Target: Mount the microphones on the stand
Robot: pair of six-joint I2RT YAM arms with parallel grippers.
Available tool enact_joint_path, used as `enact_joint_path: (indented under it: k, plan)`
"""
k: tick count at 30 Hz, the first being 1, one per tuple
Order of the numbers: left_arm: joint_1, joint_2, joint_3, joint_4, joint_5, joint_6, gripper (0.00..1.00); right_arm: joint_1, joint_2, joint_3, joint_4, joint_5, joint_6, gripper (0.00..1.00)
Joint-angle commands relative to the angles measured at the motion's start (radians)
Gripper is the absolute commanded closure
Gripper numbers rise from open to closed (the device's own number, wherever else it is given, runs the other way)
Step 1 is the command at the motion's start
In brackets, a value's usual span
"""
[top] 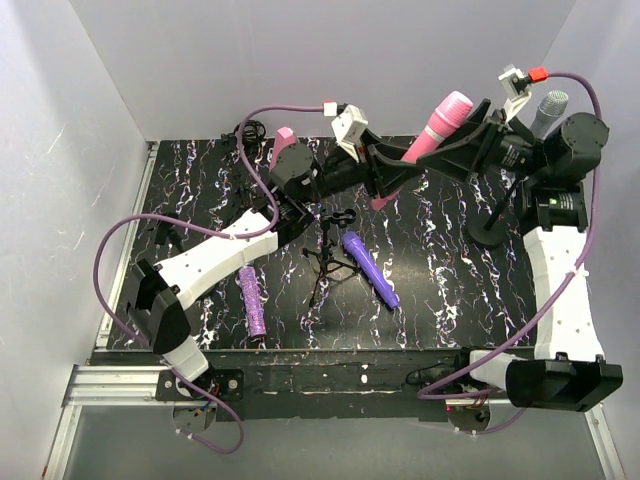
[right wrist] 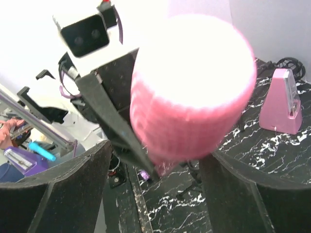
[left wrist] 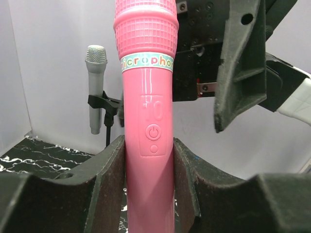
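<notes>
Handover at one o'clock: left gripper (left wrist: 149, 162) is pinching the pink plastic stick microphone (top: 440, 120) low down while right gripper (right wrist: 158, 162), jaws spread, is seemingly straddling its upper handle; closing squarely before the left releases looks wise.

One camera overlooks my black marbled bench (top: 440, 290) from above; my wrist cameras face each other, closely sharing the pink plastic microphone (left wrist: 148, 121).

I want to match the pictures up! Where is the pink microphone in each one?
Top external: pink microphone tilted, upper middle-right.
Left wrist: pink microphone centre, upright, gripped by the left end effector.
Right wrist: pink microphone centre, blurry, head-on.
Shared landmark: the black marbled table.
</notes>
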Motion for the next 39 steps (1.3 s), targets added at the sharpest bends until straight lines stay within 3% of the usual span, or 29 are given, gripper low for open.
enact_joint_path:
  k: [1,3,5,11,14,16,18,22,29,33,39]
  plan:
    - [-0.026,-0.009,0.060,0.031,-0.043,0.002,1.00,0.036,0.032,0.081,0.049,0.083,-0.020,0.21]
    - [-0.031,-0.007,0.058,0.028,-0.045,0.001,1.00,0.068,0.038,0.089,0.055,0.096,-0.020,0.23]
    - [-0.034,-0.007,0.050,0.027,-0.048,-0.002,1.00,0.089,0.039,0.083,0.061,0.105,-0.020,0.32]
    - [-0.036,-0.020,0.026,0.013,-0.060,-0.015,1.00,0.128,0.033,0.020,0.161,0.094,0.022,0.81]
    - [-0.036,-0.041,0.009,-0.019,-0.056,-0.018,0.77,0.126,0.038,0.032,0.186,0.074,0.022,0.98]
    - [-0.034,-0.088,-0.021,-0.060,-0.085,-0.002,0.47,0.128,0.046,0.058,0.161,0.053,-0.018,0.99]
    - [-0.034,-0.154,-0.055,-0.138,-0.123,0.036,0.24,0.128,0.061,0.089,0.118,0.030,-0.078,0.99]
    - [-0.030,-0.305,-0.109,-0.380,-0.204,0.158,0.02,0.151,0.122,0.159,0.039,-0.005,-0.141,0.99]
    - [-0.022,-0.562,-0.239,-0.790,-0.316,0.303,0.02,0.281,0.213,0.286,-0.194,0.063,-0.361,0.99]
    - [-0.022,-0.676,-0.380,-0.877,-0.379,0.305,0.02,0.333,0.277,0.368,-0.304,0.128,-0.483,0.99]
    - [-0.022,-0.753,-0.532,-0.889,-0.428,0.258,0.02,0.353,0.337,0.357,-0.308,0.191,-0.523,0.99]
